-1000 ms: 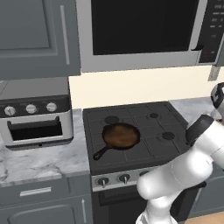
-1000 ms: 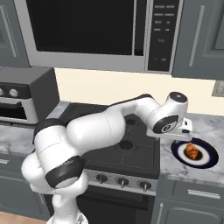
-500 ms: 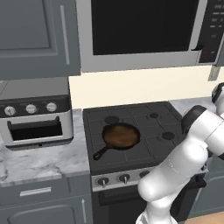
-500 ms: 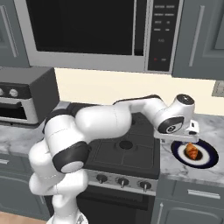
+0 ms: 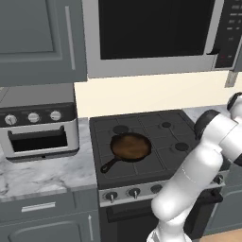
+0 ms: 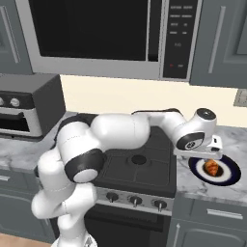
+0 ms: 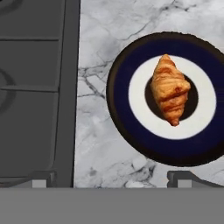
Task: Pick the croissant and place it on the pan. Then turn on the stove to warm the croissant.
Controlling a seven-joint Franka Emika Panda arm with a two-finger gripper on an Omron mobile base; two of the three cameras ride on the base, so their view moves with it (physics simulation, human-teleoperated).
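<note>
The black gas stove (image 5: 151, 142) with grates and a silver front panel of small dark knobs sits between two grey-veined marble counters (image 7: 100, 87), under a dark-doored microwave (image 5: 156, 33); a silver toaster oven (image 5: 38, 125) with three round knobs stands on the left counter. The round dark cast-iron pan (image 5: 131, 146) with a brownish inside rests on the stove's front-left burner, its long black handle pointing toward the front panel. On the right counter, just beside the stove, lies a round dark plate (image 7: 131, 131) with a white ring, and the small golden-orange croissant (image 7: 169, 89) lies at its centre, well apart from the pan. The gripper (image 7: 112, 177) hangs above the plate's stove-side edge, its two dark fingertips (image 7: 41, 178) spread wide, holding nothing.
</note>
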